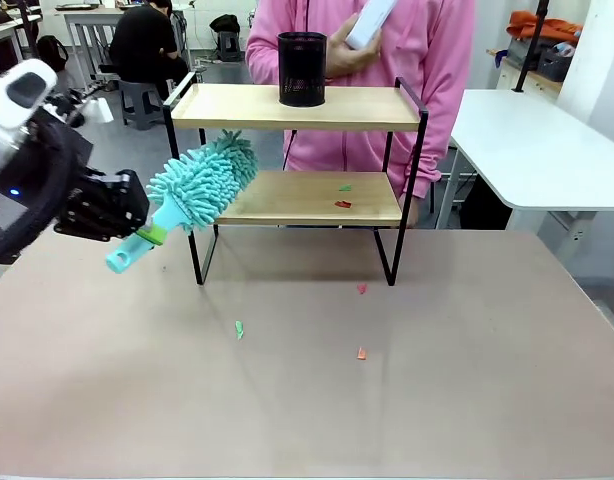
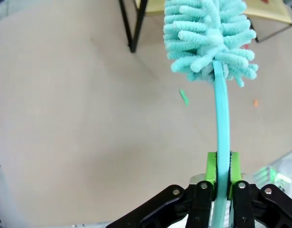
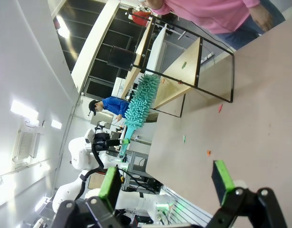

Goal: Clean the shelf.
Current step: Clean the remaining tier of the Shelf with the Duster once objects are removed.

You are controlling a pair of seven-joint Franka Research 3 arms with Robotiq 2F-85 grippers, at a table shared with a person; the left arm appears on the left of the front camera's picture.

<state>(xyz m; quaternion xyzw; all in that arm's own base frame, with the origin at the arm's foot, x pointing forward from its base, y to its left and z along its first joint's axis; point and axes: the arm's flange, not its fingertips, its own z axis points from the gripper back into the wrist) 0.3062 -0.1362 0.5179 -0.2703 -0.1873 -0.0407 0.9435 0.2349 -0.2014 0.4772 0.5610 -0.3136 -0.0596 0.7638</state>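
**Left jaws clamped on a duster at the shelf's end**

The left arm [image 1: 32, 170] enters low over the surface [image 1: 487, 400], and the left jaws point downward and across toward the shelf [image 1: 227, 106]. They are closed on the flat teal handle of a duster [image 1: 202, 180], and the green pads [image 2: 211, 165] press it from both sides. The handle's butt projects behind the jaws. The fluffy head lies well ahead of them, tilted up. It overlaps the shelf's nearest corner post, between the two boards; whether it touches cannot be told.

The right jaws, seen from their own wrist, stand wide apart with nothing between them. The shelf is far ahead of them.

The shelf stands upright on the surface. It has two pale wooden boards in a thin black frame with raised side rails. The top board carries a black mesh cup [image 1: 302, 68]. The lower board bears small green and red scraps [image 1: 343, 204], far beyond the duster head. More scraps [image 1: 239, 328] lie on the surface ahead of the left jaws. A person in a pink top [image 1: 427, 60] stands behind the shelf.
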